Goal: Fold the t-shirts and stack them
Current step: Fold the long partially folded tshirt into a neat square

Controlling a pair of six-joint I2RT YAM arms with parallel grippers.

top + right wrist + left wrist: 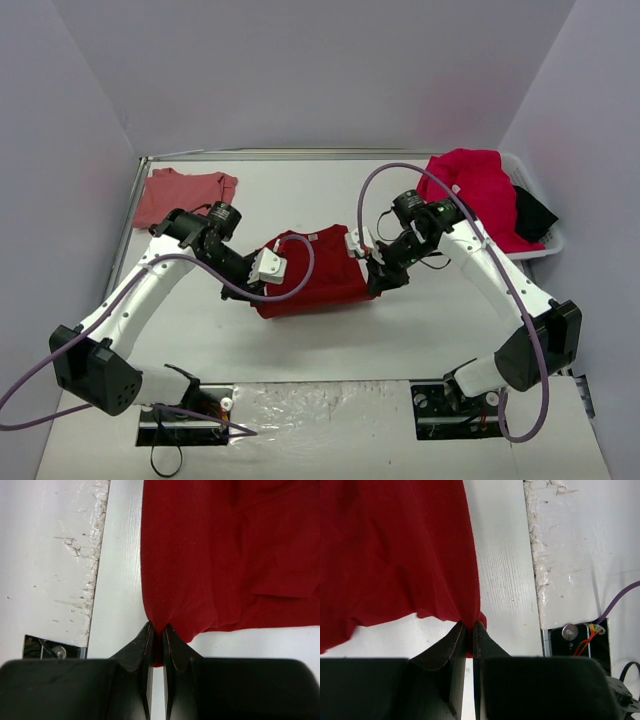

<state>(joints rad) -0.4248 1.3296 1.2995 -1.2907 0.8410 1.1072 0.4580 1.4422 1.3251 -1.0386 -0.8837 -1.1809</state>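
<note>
A salmon-pink t-shirt (183, 195) lies far left of the white basket (547, 243). Midway to it on the tabletop (330, 195), left jaws and right jaws pinch opposite edges of the dark crimson t-shirt (315, 278), and a raspberry t-shirt (478, 188) is heaped in the basket. The cloth looks light and limp, likely to sag unless held by its corners.

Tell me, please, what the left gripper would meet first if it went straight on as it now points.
Likely more of the dark crimson cloth t-shirt whose edge the left gripper pinches.
</note>
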